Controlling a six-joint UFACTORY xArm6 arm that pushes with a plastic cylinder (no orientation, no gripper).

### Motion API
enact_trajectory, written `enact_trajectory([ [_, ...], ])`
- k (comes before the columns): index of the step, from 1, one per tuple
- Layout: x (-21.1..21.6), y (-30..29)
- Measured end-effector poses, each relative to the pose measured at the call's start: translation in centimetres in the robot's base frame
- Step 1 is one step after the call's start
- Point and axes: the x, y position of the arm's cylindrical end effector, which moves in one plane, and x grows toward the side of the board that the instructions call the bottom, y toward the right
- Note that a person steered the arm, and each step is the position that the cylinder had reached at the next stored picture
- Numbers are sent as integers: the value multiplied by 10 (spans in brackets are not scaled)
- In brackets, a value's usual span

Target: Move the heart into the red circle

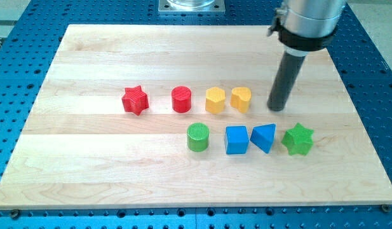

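Observation:
The yellow heart (241,99) lies on the wooden board, right of a yellow hexagon (215,100). The red circle (182,100), a short red cylinder, stands left of the hexagon, so the hexagon sits between heart and circle. My tip (277,107) rests on the board just to the right of the heart, a small gap apart from it, at about the same height in the view.
A red star (135,100) lies at the left end of the upper row. Below are a green cylinder (198,137), a blue cube (237,140), a blue triangular block (264,137) and a green star (298,139). The board (87,172) is ringed by blue perforated table.

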Motion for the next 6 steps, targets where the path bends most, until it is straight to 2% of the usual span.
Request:
enact_trajectory([
  [1,0,-34],
  [3,-36,-94],
  [4,-38,-113],
  [5,-61,-97],
  [6,-105,-124],
])
